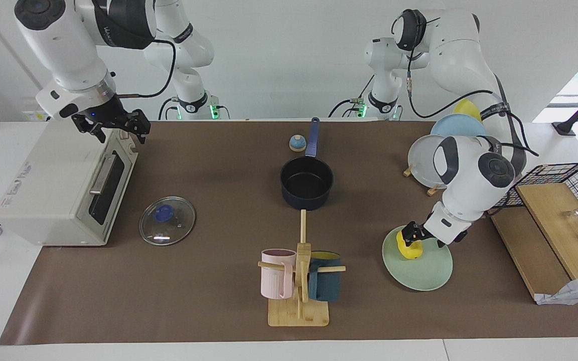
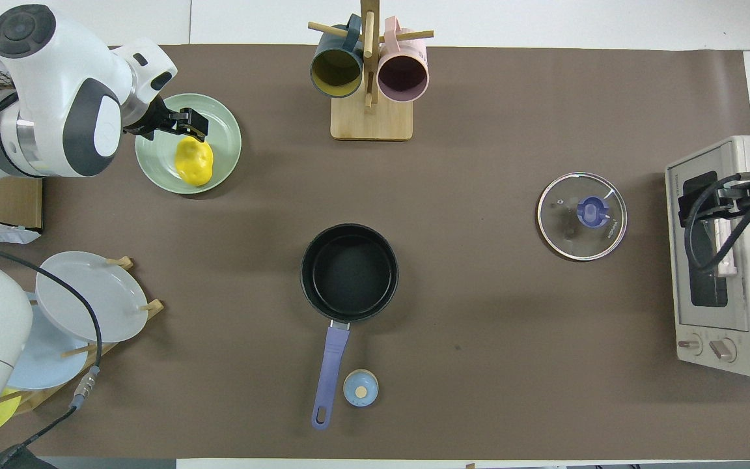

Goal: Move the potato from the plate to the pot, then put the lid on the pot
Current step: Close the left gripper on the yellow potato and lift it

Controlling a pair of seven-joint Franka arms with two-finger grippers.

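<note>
Step in hand: the first one, picking up the potato; pot and lid are untouched.
Potato: lies on the plate, on the part of it nearer to the robots.
Left gripper: at the potato, fingers apart; whether they are around it yet or the pads already press on it I cannot tell.
Plate: flat on the table, farther from the robots than the pot and toward the left arm's end.
Pot: upright and empty at mid-table, its handle pointing toward the robots, a small bell just beside the handle.
Lid: flat on the table, knob up, well apart from the pot toward the right arm's end, in front of the toaster oven.
Right gripper: waits over the toaster oven, fingers apart, holding nothing.
Next move, as I judge it: close on the potato, lift it clear of the plate, carry it over the pot's open mouth and let go there; the smooth lumpy shape may slip if pinched off-centre.
</note>
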